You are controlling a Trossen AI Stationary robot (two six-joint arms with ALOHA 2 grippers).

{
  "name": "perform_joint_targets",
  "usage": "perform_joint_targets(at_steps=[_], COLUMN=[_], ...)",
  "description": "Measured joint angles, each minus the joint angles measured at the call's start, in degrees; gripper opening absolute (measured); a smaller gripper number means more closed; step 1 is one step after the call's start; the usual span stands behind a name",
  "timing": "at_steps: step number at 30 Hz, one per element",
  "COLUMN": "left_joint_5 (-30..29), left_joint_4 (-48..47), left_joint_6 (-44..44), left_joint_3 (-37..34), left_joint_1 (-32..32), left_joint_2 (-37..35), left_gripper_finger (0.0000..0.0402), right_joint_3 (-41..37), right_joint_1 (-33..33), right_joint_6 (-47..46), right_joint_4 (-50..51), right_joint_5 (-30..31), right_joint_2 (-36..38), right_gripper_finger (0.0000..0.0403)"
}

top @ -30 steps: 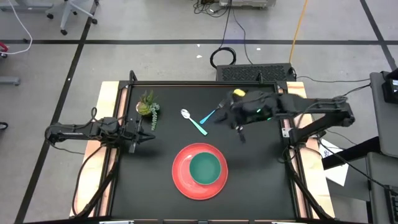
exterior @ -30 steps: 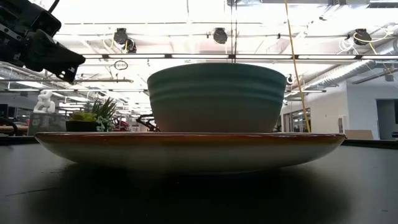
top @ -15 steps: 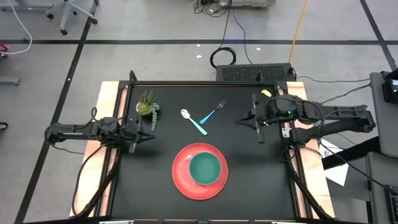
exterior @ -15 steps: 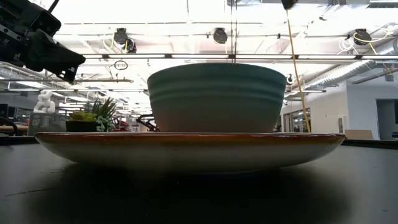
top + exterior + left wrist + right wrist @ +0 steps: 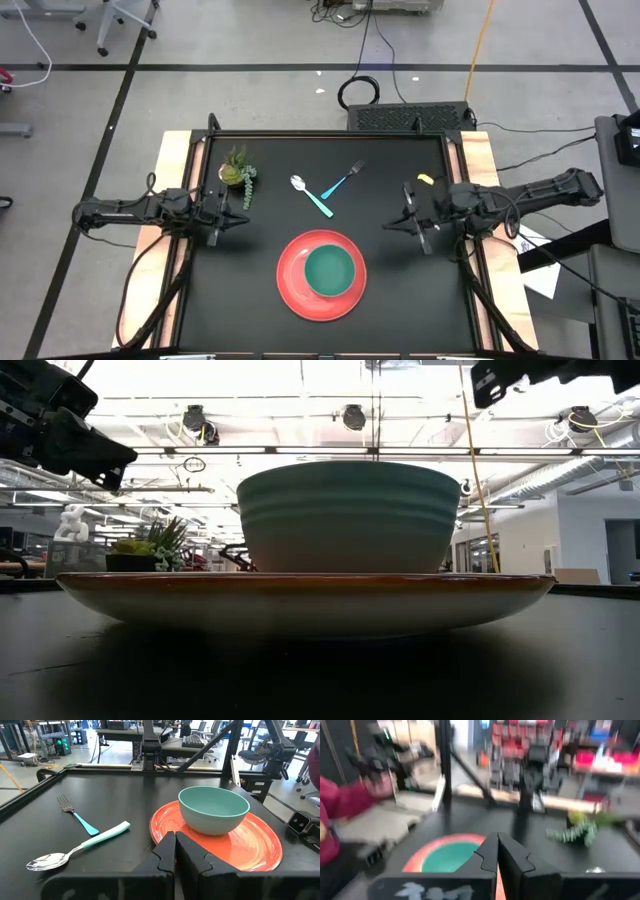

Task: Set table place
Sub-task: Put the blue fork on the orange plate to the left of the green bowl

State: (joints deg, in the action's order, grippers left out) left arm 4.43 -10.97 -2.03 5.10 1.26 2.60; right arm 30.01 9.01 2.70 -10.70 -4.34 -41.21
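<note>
The red plate (image 5: 320,275) lies on the black table (image 5: 420,310) near its near edge, and the teal bowl (image 5: 331,270) stands in it. The fork (image 5: 346,179) and spoon (image 5: 308,193) lie flat beyond them, their light-blue handle ends close together in a V. My left gripper (image 5: 243,216) hovers shut at the table's left side, aimed at the cutlery (image 5: 80,847) and bowl (image 5: 214,810). My right gripper (image 5: 392,223) hovers shut at the right side, facing the plate (image 5: 420,857) and bowl (image 5: 452,856). Neither touches anything.
A small potted plant (image 5: 238,172) stands near the far left corner, just beyond my left gripper. Wooden strips (image 5: 180,200) run along the table's left and right sides. Bare black top lies between the plate and the right edge and on the near left.
My right gripper has drawn back from above the fork toward the table's right edge and somewhat toward the near edge. The fork lies uncovered on the table beside the spoon. The plate, bowl and spoon have stayed put.
</note>
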Motion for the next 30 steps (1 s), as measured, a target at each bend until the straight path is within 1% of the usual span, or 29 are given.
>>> perform_joint_targets(at_steps=[3,7,9,14,20,27,30], left_joint_5=[-0.02,-0.02,-0.02,-0.02,-0.02,-0.02,-0.02], left_joint_4=[0.01,0.03,0.03,0.05,0.06,-0.02,-0.12], left_joint_6=[0.05,0.46,0.83,0.83,0.8,0.57,0.42], left_joint_3=[0.0,0.0,0.0,0.0,0.0,0.01,0.0], left_joint_1=[0.0,0.02,0.02,0.02,0.0,0.0,0.0], left_joint_2=[0.01,-0.01,-0.01,0.0,-0.01,0.01,-0.01], left_gripper_finger=[0.0015,0.0015,0.0015,0.0015,0.0015,0.0015,0.0015], right_joint_3=[-4.34,-8.96,-11.43,-17.88,-21.04,-27.69,-28.26], right_joint_1=[0.05,-0.81,-1.12,-1.16,-1.18,-1.18,-1.18], right_joint_6=[1.43,1.86,1.61,1.06,-0.33,-0.55,-1.29], right_joint_4=[-5.27,-6.02,-7.08,-15.29,-16.22,-24.65,-24.79], right_joint_5=[0.09,3.19,3.27,3.17,3.06,2.99,2.86], right_joint_2=[2.12,4.05,4.38,5.53,8.53,12.62,14.11], right_gripper_finger=[0.0,0.0,0.0,0.0,0.0,0.0,0.0])
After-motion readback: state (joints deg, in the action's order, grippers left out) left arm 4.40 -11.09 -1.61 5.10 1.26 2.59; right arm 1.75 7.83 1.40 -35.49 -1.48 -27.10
